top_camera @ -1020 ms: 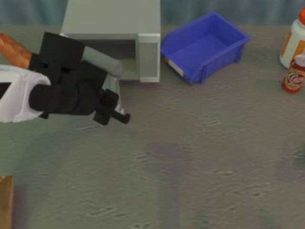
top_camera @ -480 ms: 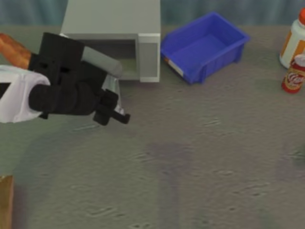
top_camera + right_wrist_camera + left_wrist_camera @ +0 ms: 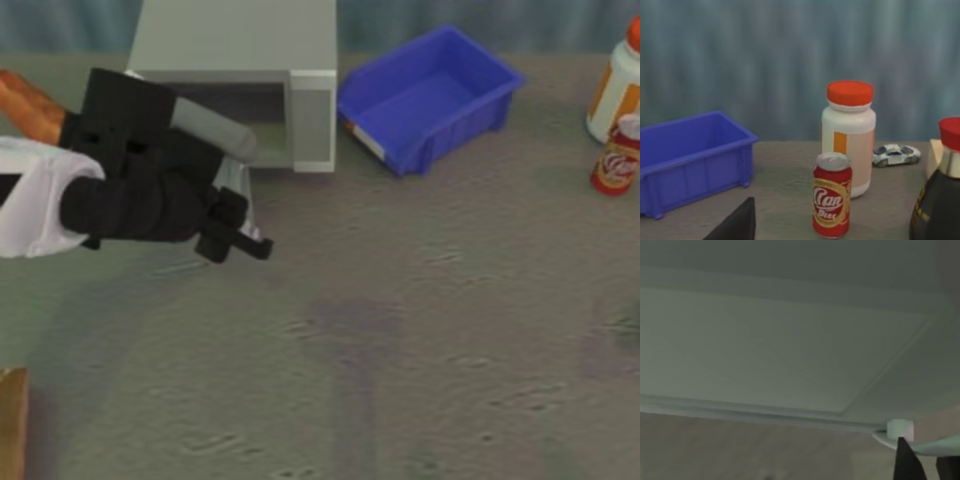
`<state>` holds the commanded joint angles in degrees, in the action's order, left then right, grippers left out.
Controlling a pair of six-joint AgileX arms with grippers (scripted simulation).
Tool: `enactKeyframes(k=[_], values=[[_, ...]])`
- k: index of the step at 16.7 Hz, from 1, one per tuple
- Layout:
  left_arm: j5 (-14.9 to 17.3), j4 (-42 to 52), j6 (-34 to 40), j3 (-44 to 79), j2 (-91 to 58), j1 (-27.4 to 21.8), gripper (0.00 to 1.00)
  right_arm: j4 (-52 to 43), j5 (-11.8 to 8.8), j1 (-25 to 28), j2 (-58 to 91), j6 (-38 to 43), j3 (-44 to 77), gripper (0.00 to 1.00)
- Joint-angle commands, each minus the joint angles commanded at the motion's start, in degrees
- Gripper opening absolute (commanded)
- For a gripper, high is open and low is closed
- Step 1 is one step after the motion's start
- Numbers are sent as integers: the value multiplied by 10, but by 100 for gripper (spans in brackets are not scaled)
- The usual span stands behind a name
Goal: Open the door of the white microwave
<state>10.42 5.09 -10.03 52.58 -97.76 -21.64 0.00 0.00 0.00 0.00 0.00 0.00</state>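
A grey-green mottled table (image 3: 420,330) fills the top view, with a blue-grey curtain-like wall (image 3: 790,55) behind its far edge. The white microwave (image 3: 240,60) sits at the far left of the table, its cavity exposed. The door (image 3: 235,185) is swung out toward the near side on the microwave's left, mostly hidden under the left arm. The left gripper (image 3: 238,232) sits at the door's free edge, near the front of the microwave; whether its dark fingers are closed on the door edge or apart cannot be told. In the left wrist view, the door panel (image 3: 790,350) fills most of the frame, very close.

Just right of the microwave lies a blue bin (image 3: 430,95). At the far right stand a white bottle with an orange cap (image 3: 620,80) and a red soda can (image 3: 615,155), close together. The right arm is out of the top view; one dark finger (image 3: 735,225) shows in its wrist view.
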Motion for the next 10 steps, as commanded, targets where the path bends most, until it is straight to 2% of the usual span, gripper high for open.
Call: enactKeyframes(k=[3,10], values=[[0,0,0,0,0,0,0,0,0,0,0,0,0,100],[25,6,-30,-7,8,14,0,0,0,0,0,0,0,100]])
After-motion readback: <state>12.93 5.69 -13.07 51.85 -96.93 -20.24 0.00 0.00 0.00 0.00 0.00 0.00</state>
